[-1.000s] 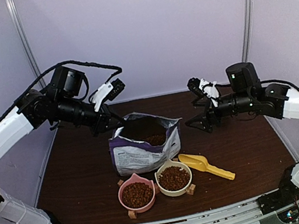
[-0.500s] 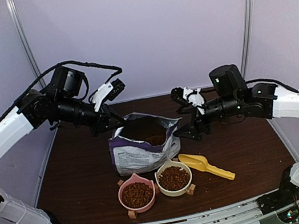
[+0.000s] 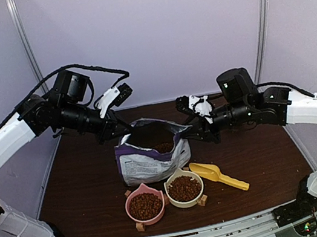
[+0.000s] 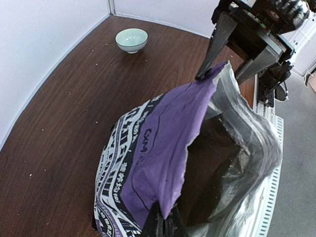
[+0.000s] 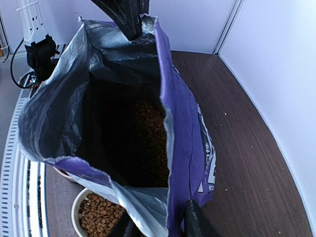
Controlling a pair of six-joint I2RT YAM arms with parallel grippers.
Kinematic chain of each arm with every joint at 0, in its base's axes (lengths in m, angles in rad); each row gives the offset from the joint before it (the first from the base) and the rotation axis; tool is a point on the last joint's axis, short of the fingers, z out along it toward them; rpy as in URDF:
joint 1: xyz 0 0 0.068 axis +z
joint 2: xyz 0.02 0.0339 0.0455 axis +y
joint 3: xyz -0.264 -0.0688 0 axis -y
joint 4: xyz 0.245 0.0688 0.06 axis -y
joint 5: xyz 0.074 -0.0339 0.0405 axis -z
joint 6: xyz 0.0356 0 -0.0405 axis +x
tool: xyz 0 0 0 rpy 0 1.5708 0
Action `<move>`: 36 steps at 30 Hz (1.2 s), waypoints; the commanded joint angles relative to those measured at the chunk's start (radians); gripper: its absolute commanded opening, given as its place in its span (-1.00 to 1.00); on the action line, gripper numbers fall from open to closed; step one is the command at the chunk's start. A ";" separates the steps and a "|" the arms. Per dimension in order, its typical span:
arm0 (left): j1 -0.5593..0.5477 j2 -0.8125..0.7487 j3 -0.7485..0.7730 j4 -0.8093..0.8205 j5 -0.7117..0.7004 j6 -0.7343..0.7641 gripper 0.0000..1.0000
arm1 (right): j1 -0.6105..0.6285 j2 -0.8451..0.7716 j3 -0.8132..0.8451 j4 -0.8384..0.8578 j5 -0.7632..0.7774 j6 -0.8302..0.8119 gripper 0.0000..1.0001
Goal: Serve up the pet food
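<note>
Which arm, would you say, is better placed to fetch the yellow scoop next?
Probably right: the scoop lies on its side, near the right gripper; the left gripper pinches the bag.

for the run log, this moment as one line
left gripper: shut on bag left rim | right gripper: open, astride right rim | pet food: in pink bowl, cream bowl | scoop: lying free
</note>
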 commanded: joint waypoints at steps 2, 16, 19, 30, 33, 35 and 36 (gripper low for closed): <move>-0.005 -0.033 0.035 0.080 0.021 0.017 -1.00 | 0.004 -0.008 0.028 0.016 0.078 -0.010 -0.73; -0.108 0.050 0.153 0.029 -0.085 0.051 0.45 | -0.002 -0.122 -0.067 0.138 0.090 0.057 -1.00; -0.143 0.123 0.214 0.026 -0.075 0.052 0.69 | -0.004 -0.143 -0.089 0.165 0.079 0.085 -1.00; -0.253 0.300 0.371 -0.037 -0.135 0.069 0.93 | -0.013 -0.193 -0.169 0.244 0.127 0.165 -1.00; -0.265 0.310 0.373 -0.072 -0.156 0.069 0.95 | -0.015 -0.198 -0.178 0.251 0.139 0.173 -1.00; -0.273 0.311 0.366 -0.088 -0.168 0.068 0.95 | -0.017 -0.198 -0.180 0.250 0.147 0.174 -1.00; -0.277 0.311 0.360 -0.097 -0.179 0.067 0.95 | -0.019 -0.199 -0.182 0.254 0.149 0.176 -1.00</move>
